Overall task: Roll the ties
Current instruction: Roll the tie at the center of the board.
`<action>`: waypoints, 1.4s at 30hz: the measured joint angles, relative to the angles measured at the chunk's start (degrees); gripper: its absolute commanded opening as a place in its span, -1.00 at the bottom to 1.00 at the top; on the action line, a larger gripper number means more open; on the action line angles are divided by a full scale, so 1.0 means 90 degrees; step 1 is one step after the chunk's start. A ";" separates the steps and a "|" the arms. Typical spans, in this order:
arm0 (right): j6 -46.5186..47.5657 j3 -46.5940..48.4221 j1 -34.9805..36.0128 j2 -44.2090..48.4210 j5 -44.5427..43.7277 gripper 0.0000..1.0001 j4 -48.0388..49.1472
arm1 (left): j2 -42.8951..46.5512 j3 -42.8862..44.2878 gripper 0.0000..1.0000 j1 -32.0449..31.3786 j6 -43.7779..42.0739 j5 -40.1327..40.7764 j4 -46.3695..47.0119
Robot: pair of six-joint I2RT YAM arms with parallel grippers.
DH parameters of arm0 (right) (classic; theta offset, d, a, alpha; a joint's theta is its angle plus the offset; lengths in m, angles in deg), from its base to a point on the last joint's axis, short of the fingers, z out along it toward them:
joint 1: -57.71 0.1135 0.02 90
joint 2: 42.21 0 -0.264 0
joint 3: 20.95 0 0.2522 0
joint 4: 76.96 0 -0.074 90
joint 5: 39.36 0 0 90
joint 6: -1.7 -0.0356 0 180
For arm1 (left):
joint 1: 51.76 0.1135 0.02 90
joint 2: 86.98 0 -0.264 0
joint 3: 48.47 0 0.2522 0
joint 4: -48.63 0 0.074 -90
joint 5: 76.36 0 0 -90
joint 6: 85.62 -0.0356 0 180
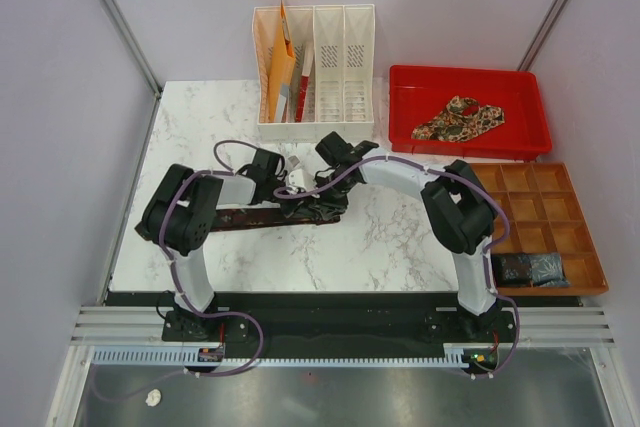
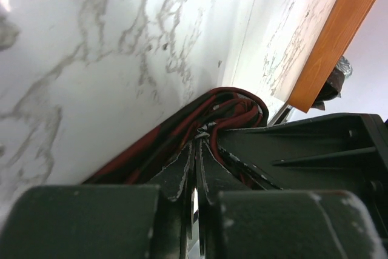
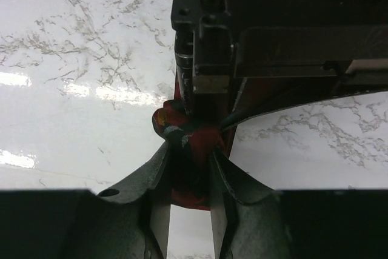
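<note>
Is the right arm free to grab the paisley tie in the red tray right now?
Probably not yet: the right gripper is clamped on the dark tie. Nothing else seems to block the paisley tie.

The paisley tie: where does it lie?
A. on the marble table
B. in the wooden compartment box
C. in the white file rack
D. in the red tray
D: in the top view the paisley tie lies crumpled on the floor of the red tray.
</note>
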 measured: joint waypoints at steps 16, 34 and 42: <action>0.0005 -0.0061 0.0182 -0.0015 -0.0478 -0.62 0.0243 | 0.0653 -0.0704 -0.04 0.0435 0.0304 0.0151 0.0267; 0.0041 -0.0032 0.0206 -0.0053 -0.0469 -0.57 0.0211 | 0.1139 -0.0959 0.06 0.0512 0.0359 0.0214 0.0267; 0.0046 0.0034 0.0206 -0.0100 -0.0435 -0.55 0.0158 | 0.1593 -0.1001 0.03 0.0529 0.0452 0.0206 0.0231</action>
